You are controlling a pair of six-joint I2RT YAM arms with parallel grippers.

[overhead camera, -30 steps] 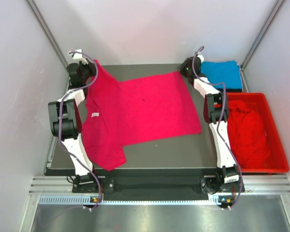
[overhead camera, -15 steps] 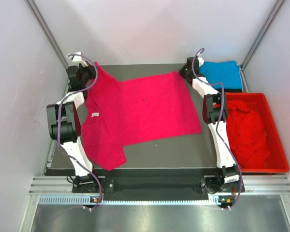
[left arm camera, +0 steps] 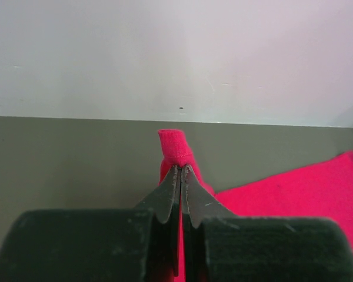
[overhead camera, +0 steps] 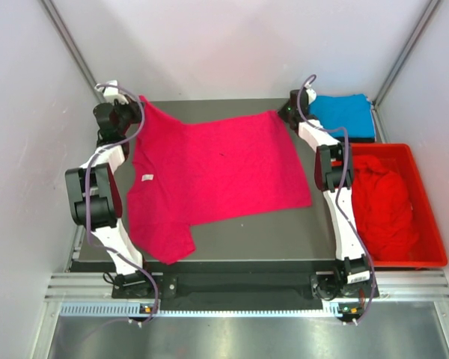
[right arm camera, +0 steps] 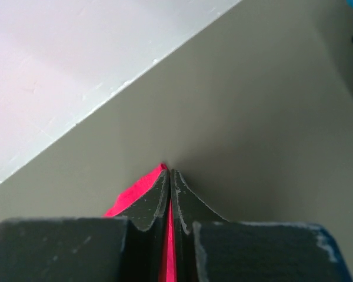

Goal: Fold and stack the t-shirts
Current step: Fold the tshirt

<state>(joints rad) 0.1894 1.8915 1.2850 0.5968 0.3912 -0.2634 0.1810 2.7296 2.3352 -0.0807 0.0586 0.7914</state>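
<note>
left gripper [left arm camera: 180,171], pinching the pink t-shirt [overhead camera: 217,164] by a sleeve, shifts further left; right gripper [right arm camera: 168,174] now clamps its hem corner

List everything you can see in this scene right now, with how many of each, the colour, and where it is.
pink t-shirt: one, pink-magenta, spread flat across the table, two far corners pinched
blue t-shirt: one, sky blue, folded at the table's far right corner
red t-shirts: a heap, number unclear, red, inside the crate
crate: one, red, right of the table
table: one, dark grey, centre
left gripper: one, black, far left corner, shut on the pink t-shirt
right gripper: one, black, far right, shut on the pink t-shirt's corner
</note>
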